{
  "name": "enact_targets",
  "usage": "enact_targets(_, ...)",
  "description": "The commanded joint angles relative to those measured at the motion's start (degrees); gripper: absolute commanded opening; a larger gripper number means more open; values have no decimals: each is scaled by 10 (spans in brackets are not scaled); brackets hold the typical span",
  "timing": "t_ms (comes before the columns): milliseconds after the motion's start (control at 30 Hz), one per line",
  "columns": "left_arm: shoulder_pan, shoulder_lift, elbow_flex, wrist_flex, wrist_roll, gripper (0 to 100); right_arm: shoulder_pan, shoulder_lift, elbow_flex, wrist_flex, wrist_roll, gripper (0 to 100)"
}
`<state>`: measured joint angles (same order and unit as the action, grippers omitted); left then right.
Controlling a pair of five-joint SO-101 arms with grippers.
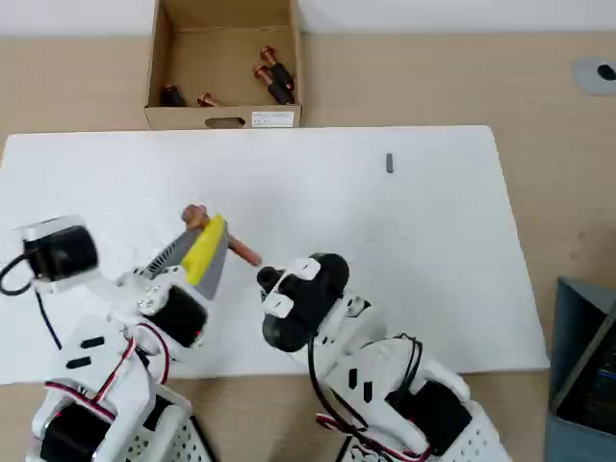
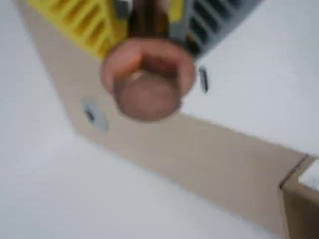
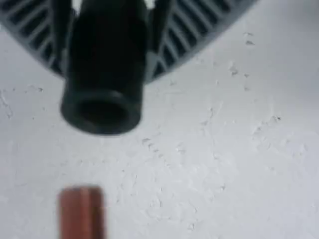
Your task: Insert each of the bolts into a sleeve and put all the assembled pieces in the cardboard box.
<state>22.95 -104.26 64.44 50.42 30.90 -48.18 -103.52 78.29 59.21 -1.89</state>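
Left claw (image 1: 206,246): closed on a copper bolt (image 1: 195,216), held crosswise between its yellow finger (image 2: 75,22) and its grey finger (image 2: 219,20). The round head sticks out on the side of the claw that faces the cardboard box. The shaft tip comes out on the opposite side, towards the right arm. From the left wrist the head appears directly in front of the claw, lifted off the surface.

Right claw (image 3: 107,35): closed on a black sleeve (image 3: 103,74), gripped by its body between two grey ribbed fingers (image 3: 199,35). The sleeve's open mouth points out of the claw. The copper shaft end of the bolt lies just ahead of that mouth. A gap of bare surface separates the two, and the bolt is not inside the sleeve.

Both claws are over the near part of the white mat (image 1: 414,269), close to each other.

Cardboard box (image 1: 183,117): stands on the table (image 1: 77,87) beyond the mat's far edge, well ahead of both claws, open at the top. Assembled pieces (image 1: 274,75), copper bolts in black sleeves, lie inside. Two are against one side wall, and at least one more is by the front wall.

Other items: a small dark piece (image 1: 390,163) lies alone on the mat, well away from the right claw on the box side; what it is cannot be told. A grey disc (image 1: 597,73) sits on the bare table past the mat's far corner.
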Motion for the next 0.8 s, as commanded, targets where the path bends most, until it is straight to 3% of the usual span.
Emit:
enact_targets(0, 14, -1, 8, -16, -25, 2, -7, -51, -5, -16, 6, 9)
enact_targets(433, 45, -2, 35, 8, -74, 2, -7, -51, -5, -44, 48, 9)
enact_targets(767, 49, -2, 61, 32, -73, 2, -7, -51, -6, -44, 48, 9)
